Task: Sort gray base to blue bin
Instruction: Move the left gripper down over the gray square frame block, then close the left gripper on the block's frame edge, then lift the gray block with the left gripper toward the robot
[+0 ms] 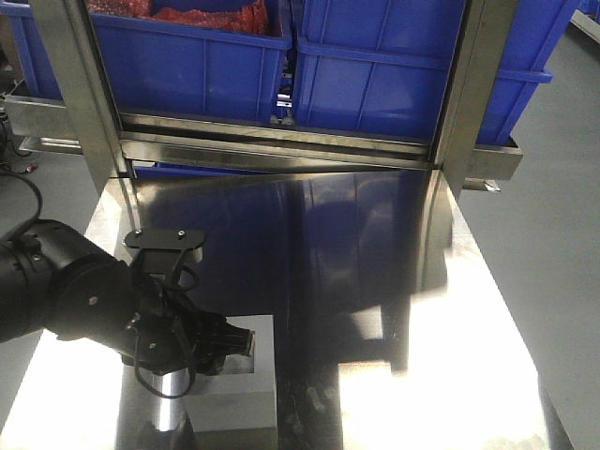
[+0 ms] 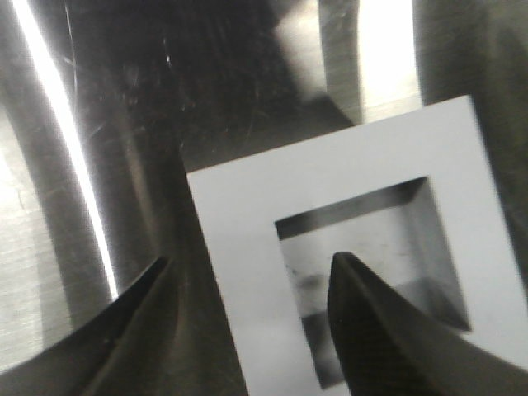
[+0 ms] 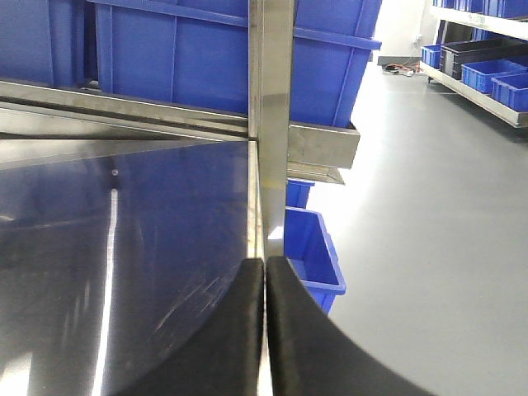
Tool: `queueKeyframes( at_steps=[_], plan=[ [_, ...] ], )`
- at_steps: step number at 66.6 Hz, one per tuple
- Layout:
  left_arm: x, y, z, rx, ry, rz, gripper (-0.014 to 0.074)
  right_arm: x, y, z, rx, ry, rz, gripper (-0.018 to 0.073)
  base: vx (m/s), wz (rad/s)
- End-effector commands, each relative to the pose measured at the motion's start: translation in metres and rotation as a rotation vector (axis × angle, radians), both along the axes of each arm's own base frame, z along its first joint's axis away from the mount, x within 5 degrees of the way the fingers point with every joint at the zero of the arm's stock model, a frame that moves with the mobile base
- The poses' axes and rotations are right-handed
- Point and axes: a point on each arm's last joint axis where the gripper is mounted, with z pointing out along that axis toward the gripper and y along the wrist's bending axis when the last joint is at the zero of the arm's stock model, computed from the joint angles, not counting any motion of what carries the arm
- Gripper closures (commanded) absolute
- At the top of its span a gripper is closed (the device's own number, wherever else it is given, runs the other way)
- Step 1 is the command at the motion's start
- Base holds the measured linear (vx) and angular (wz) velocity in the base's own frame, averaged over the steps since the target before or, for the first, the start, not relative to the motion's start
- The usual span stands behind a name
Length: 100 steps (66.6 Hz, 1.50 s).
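Note:
The gray base (image 1: pixel 251 382) stands on the steel table (image 1: pixel 375 309) near its front left, with its square recess facing up. In the left wrist view the gray base (image 2: pixel 247 206) fills the lower right. My left gripper (image 2: pixel 247 264) is open just above it. One finger (image 2: pixel 144 297) is over the table left of the block, and the other finger (image 2: pixel 363 322) is over the recess. In the front view my left gripper (image 1: pixel 234 345) sits at the block's top. Blue bins (image 1: pixel 394 66) stand on the rack behind the table. My right gripper (image 3: pixel 266 264) is shut and empty at the table's right edge.
The left bin at the back (image 1: pixel 187 47) holds red material. Two steel uprights (image 1: pixel 84 103) of the rack stand at the table's far corners. A steel post (image 3: pixel 272 107) rises ahead of my right gripper. A small blue bin (image 3: pixel 312 247) sits on the floor to the right.

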Motion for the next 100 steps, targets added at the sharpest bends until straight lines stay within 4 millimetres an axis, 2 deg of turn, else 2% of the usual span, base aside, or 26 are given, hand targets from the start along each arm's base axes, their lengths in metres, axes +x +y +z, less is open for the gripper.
queueKeyframes(
  at_steps=[1,20,26,35,49,67,77,92,100],
  plan=[
    [0.004,-0.006,0.016,-0.058,-0.061,0.010,0.0199,0.000,0.000,0.006,-0.021,-0.080,0.003,0.0564,0.00,0.00],
    [0.003,-0.005,0.015,-0.039,-0.044,0.007,0.0207,0.000,0.000,0.006,-0.021,-0.083,0.003,0.0564,0.00,0.00],
    [0.002,-0.004,0.014,-0.037,-0.041,0.007,0.0244,0.000,0.000,0.006,-0.021,-0.083,0.003,0.0564,0.00,0.00],
    [0.002,-0.004,0.014,-0.032,-0.039,0.000,0.0360,0.000,0.000,0.006,-0.021,-0.083,0.003,0.0564,0.00,0.00],
    [0.003,-0.005,0.015,-0.033,-0.055,-0.019,0.0608,0.000,0.000,0.006,-0.021,-0.083,0.003,0.0564,0.00,0.00],
    [0.005,-0.006,0.020,-0.060,-0.113,-0.025,0.0605,0.000,0.000,0.006,-0.021,-0.083,0.003,0.0564,0.00,0.00],
    [0.003,-0.002,0.037,-0.080,-0.201,-0.044,0.0605,0.000,0.000,0.006,-0.021,-0.083,0.003,0.0564,0.00,0.00],
    [-0.010,0.012,0.082,-0.134,-0.404,-0.076,0.0604,0.000,0.000,0.006,-0.021,-0.083,0.003,0.0564,0.00,0.00],
    [-0.025,0.023,0.104,-0.191,-0.553,-0.096,0.0605,0.000,0.000,0.006,-0.021,-0.080,0.003,0.0564,0.00,0.00]
  ],
)
